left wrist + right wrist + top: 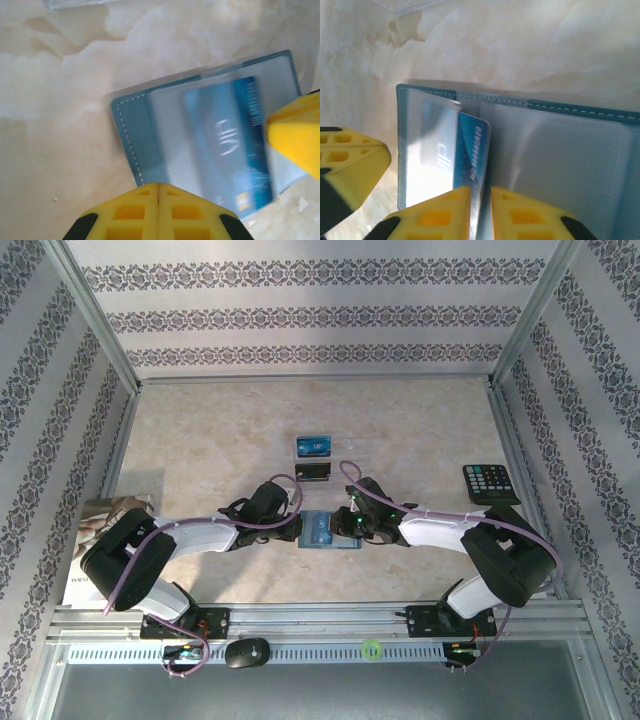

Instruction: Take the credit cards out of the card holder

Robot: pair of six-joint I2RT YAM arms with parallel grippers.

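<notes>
The teal card holder (318, 532) lies open on the table between both grippers. A blue credit card (470, 145) sticks halfway out of its clear left pocket, the free edge lifted. My right gripper (480, 192) stands slightly open, its yellow fingers either side of that lifted edge with a narrow gap showing. My left gripper (158, 187) is shut on the card holder's (135, 130) stitched edge. The blue credit card (225, 150) shows blurred there. Another blue card (313, 446) and a dark card (313, 473) lie in the clear plastic organizer farther back.
A black calculator (487, 483) sits at the right, close to the right arm's elbow. A clear plastic organizer holds the other cards. A paper or booklet (85, 540) lies under the left arm at the table's left edge.
</notes>
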